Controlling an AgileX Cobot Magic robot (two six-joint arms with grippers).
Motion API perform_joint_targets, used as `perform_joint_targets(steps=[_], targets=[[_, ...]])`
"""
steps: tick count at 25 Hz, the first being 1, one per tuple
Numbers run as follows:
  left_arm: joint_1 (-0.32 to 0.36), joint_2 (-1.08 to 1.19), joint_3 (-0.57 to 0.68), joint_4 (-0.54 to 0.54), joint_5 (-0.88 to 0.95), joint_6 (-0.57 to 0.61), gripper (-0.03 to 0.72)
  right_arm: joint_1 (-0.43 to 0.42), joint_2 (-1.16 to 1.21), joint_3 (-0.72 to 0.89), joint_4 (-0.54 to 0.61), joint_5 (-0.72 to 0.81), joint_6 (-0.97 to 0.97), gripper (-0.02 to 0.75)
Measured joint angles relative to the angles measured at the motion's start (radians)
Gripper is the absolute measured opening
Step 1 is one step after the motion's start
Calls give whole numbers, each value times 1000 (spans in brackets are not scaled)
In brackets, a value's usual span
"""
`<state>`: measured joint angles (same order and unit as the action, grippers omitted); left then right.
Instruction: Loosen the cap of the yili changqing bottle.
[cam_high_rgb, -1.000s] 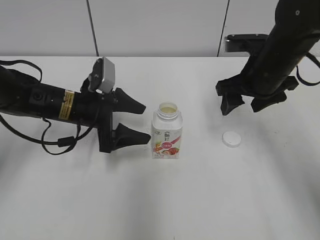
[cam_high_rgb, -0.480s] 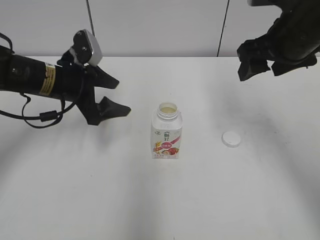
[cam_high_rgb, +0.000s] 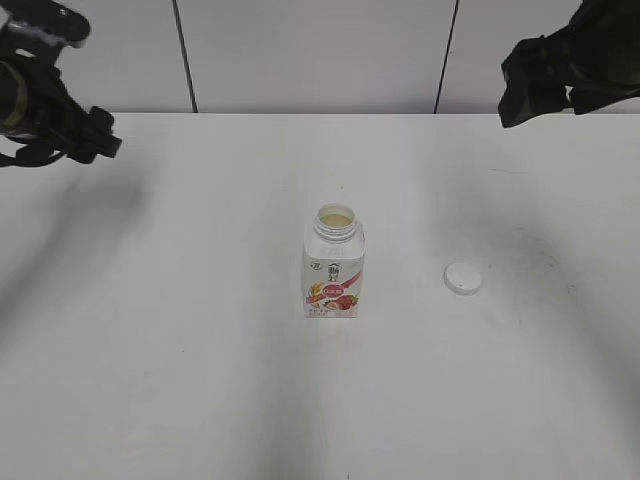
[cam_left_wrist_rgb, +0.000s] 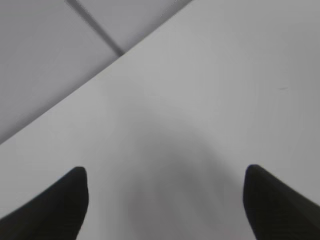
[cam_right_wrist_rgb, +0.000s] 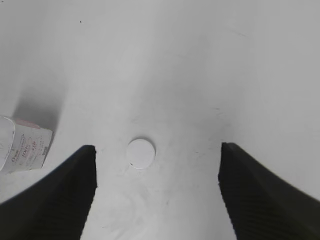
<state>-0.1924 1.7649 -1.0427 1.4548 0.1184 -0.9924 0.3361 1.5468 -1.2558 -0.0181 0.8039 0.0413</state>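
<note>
Beside the bottle (cam_high_rgb: 333, 266), the cap (cam_high_rgb: 462, 278) lies apart.

Bright, even, diffuse light all over, no harsh glare on the white table (cam_high_rgb: 200, 380). Soft grey shadows only: wide blurry smudges at far left and right in the exterior view, plus a faint one beside the bottle (cam_right_wrist_rgb: 22, 145) in the right wrist view. Left wrist view pretty soft, with a big dim patch mid-table. Left gripper (cam_high_rgb: 60, 140) a bit motion-blurred. Gripper fingers (cam_right_wrist_rgb: 55, 195) dark, near-silhouette.
</note>
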Motion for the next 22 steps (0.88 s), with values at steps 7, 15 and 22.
perform_joint_targets(steps=[7, 15, 22], targets=[[0, -59, 0, -479, 351, 351, 561, 0, -34, -1, -27, 2, 0, 596], [4, -87, 0, -1014, 628, 828, 562, -39, -39, -99, -47, 115, 0, 596], [38, -154, 0, -1165, 771, 923, 559, -191, -39, -110, -53, 248, -48, 596]])
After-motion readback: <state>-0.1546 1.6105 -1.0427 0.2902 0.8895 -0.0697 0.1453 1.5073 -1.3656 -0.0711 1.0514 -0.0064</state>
